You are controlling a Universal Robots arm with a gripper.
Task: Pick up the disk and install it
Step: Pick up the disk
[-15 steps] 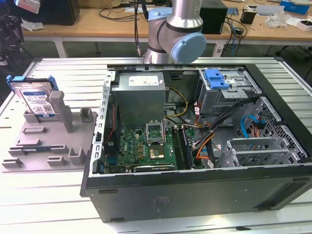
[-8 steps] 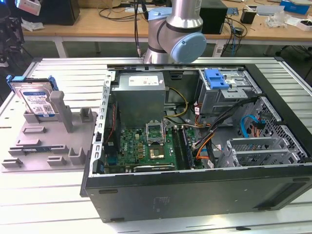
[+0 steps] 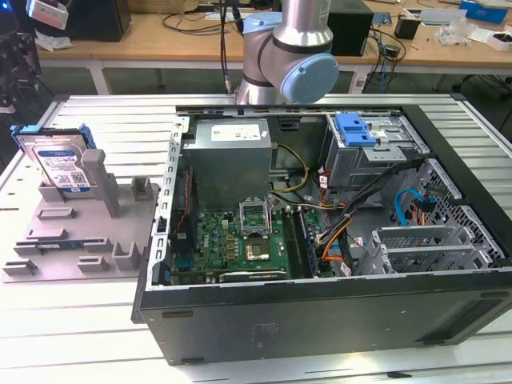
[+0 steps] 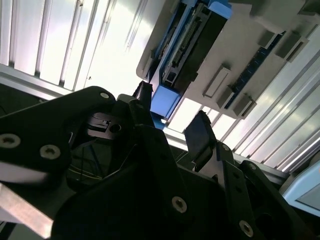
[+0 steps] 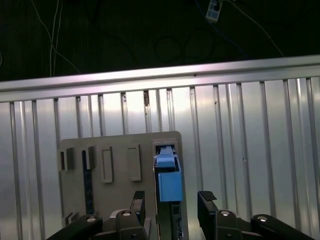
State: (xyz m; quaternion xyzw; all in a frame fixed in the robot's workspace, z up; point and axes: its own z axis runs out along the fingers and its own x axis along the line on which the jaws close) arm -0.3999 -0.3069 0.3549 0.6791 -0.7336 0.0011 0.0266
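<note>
The disk, a silver-grey drive with a white-and-blue label in a blue carrier, stands on edge in a grey slotted fixture at the exterior view's left. In both wrist views I see it edge-on: dark side in the second wrist view, blue carrier end in the first. My gripper is open, its two black fingertips either side of the carrier's line, apart from it and holding nothing. The arm rises behind the computer case.
An open computer case lies in the middle, with a grey power-supply box, a motherboard and a drive cage with a blue tab. All of it rests on a slatted aluminium table. Cluttered workbenches stand behind.
</note>
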